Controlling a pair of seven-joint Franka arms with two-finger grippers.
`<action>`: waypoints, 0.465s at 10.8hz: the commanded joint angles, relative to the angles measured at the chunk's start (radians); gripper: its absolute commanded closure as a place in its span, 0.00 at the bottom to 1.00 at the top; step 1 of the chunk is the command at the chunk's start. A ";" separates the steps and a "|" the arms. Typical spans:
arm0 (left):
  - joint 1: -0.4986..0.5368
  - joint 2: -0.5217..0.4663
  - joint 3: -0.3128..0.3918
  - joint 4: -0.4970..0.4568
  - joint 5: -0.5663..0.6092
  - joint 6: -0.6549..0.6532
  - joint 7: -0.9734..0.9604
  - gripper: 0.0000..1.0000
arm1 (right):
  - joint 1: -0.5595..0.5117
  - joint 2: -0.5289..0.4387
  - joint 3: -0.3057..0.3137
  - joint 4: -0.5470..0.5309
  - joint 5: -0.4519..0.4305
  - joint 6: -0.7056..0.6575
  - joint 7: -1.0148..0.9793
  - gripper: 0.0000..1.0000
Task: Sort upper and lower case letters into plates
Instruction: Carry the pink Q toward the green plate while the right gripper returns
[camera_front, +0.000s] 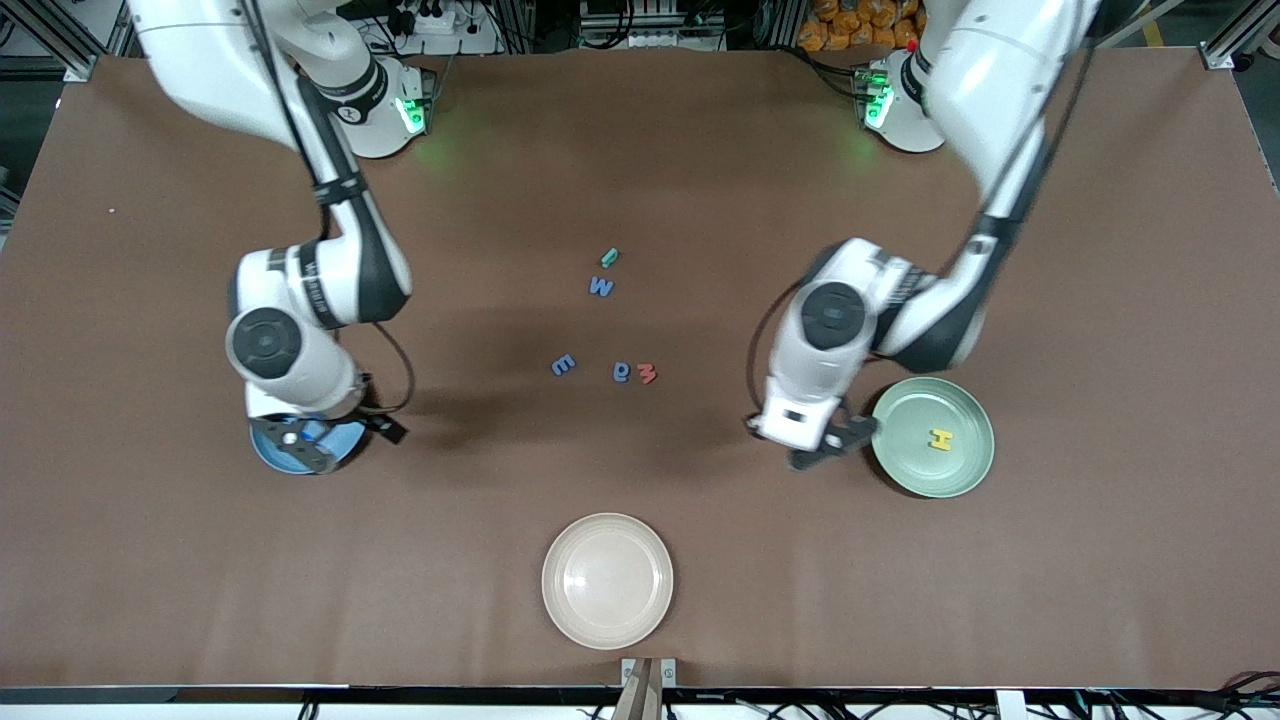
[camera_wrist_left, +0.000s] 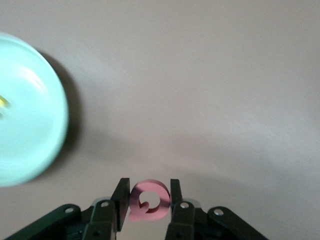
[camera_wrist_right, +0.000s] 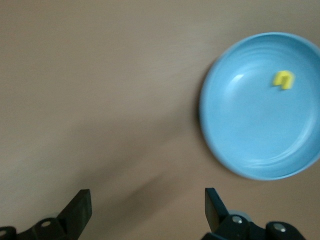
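My left gripper (camera_wrist_left: 148, 184) is shut on a pink-red round letter (camera_wrist_left: 162, 206) with a hole in it. It hangs over the brown table beside the pale green plate (camera_front: 965, 470), as the front view shows for the left gripper (camera_front: 832, 445). A yellow H (camera_front: 940, 439) lies in that plate. My right gripper (camera_wrist_right: 146, 210) is open and holds nothing, over the rim of the blue plate (camera_wrist_right: 250, 130), which holds a small yellow letter (camera_wrist_right: 283, 79). On the table's middle lie a teal letter (camera_front: 609, 258), a blue W (camera_front: 600, 287), a blue E (camera_front: 563, 365), a blue a (camera_front: 621, 372) and a red m (camera_front: 647, 373).
A cream-beige plate (camera_front: 607, 580) sits near the table's front edge, nearer the front camera than the loose letters. In the front view the blue plate (camera_front: 268, 452) is mostly hidden under my right gripper (camera_front: 308, 447).
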 joint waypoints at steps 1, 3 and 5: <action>0.103 -0.019 -0.020 -0.038 -0.018 -0.031 0.225 1.00 | 0.129 0.062 -0.006 0.125 0.017 -0.022 -0.019 0.00; 0.178 -0.001 -0.020 -0.040 -0.018 -0.035 0.364 1.00 | 0.215 0.127 0.011 0.201 0.026 -0.024 -0.144 0.00; 0.223 0.036 -0.017 -0.040 -0.007 -0.034 0.433 1.00 | 0.254 0.242 0.084 0.327 0.023 -0.077 -0.159 0.00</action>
